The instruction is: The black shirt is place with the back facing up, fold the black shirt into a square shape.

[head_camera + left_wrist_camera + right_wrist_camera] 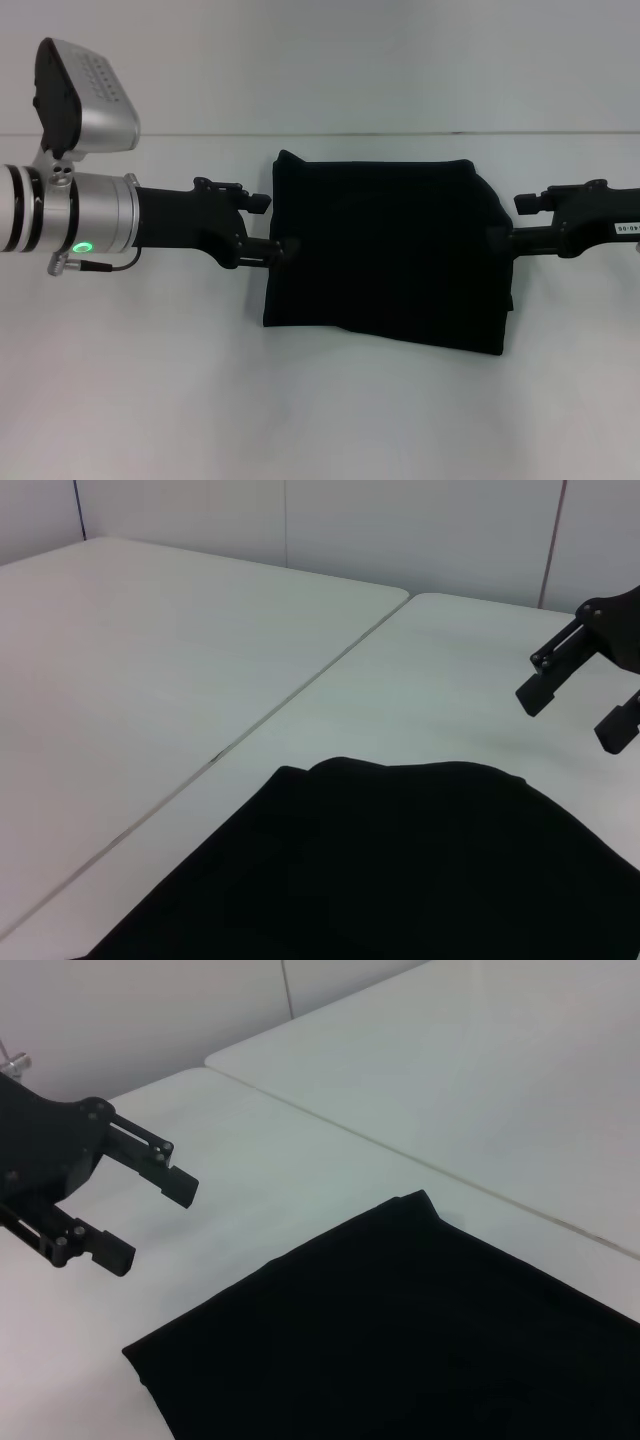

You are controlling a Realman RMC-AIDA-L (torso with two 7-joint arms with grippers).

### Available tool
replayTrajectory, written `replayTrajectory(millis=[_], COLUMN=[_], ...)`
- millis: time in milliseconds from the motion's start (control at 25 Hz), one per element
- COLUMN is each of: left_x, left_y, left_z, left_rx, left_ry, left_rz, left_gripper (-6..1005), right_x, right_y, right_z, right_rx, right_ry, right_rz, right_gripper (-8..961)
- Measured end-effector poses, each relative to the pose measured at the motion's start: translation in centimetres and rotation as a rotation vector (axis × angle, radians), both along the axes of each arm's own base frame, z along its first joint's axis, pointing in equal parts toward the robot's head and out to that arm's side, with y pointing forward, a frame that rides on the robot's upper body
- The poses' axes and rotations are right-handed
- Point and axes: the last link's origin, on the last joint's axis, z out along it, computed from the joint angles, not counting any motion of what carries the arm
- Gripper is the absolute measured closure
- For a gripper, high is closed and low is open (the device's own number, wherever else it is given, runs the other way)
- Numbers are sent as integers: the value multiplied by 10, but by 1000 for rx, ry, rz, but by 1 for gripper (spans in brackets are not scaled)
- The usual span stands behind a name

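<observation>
The shirt [385,250] lies mid-frame on the table [150,400] as a near-square; folding looks about done. Left gripper [268,225] and right gripper [512,222] flank it, fingers apart, holding nothing.

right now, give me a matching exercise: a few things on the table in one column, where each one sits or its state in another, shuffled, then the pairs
Things
1. plain matte-black folded fabric shirt
2. left black hard gripper
3. right black hard gripper
4. thin seam line between the two white table tops

Place or state
A. open, at the shirt's edge on the robot's right
B. runs across the far side, behind the shirt
C. lies flat in the middle as a rough rectangle
D. open, at the shirt's edge on the robot's left

Pairs: 1-C, 2-D, 3-A, 4-B
</observation>
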Motion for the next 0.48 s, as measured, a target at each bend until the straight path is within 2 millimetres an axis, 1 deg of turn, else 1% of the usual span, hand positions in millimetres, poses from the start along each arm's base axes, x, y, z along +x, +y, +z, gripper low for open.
replayTrajectory(millis=[480], left_x=[0], left_y=[-1], left_z=[-1], left_rx=[-2], left_ry=[-5], left_rz=[6], left_gripper=[263], right_x=[-1], right_y=[0], right_z=[-2], right_rx=[-4], right_ry=[9], right_rz=[-6], right_gripper=[198])
